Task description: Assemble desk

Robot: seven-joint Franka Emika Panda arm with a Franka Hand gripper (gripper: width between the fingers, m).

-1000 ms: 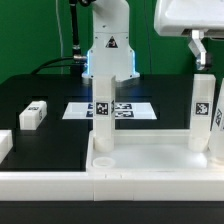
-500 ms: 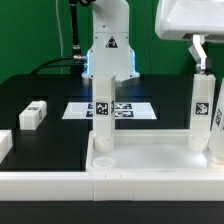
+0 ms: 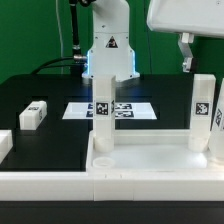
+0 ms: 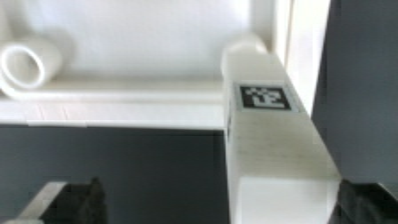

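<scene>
The desk top [image 3: 150, 152] lies along the near edge of the black worktop [image 3: 60, 135]. Two legs stand upright in its far corners. One is the left-corner leg [image 3: 101, 120], on the exterior view's left. The other is the right-corner leg [image 3: 201, 110], on that view's right.

The end effector [image 3: 186, 58] hangs above a third leg, in the near right corner, apart from its top. Its fingers are spread wide and hold nothing. In the wrist view the fingers [image 4: 71, 200] show as dark shapes on either side of this third leg [image 4: 276, 150]. The leg's tag [image 4: 265, 97] faces the camera, and neither finger touches the leg.

That leg's long axis is vertical and runs straight up toward the end effector. It looks seated, so the work on it seems finished.

A loose leg [image 3: 33, 114] lies flat on the worktop toward the far left corner, as the exterior view shows it. It is well apart from the desk top and to the left of the marker board [image 3: 125, 110]. My guess is that this one comes next. It lies far across from the end effector, and lower. Its long axis runs level along the worktop and slants toward the far edge. The fingers would need to turn so that they close across its short width.
</scene>
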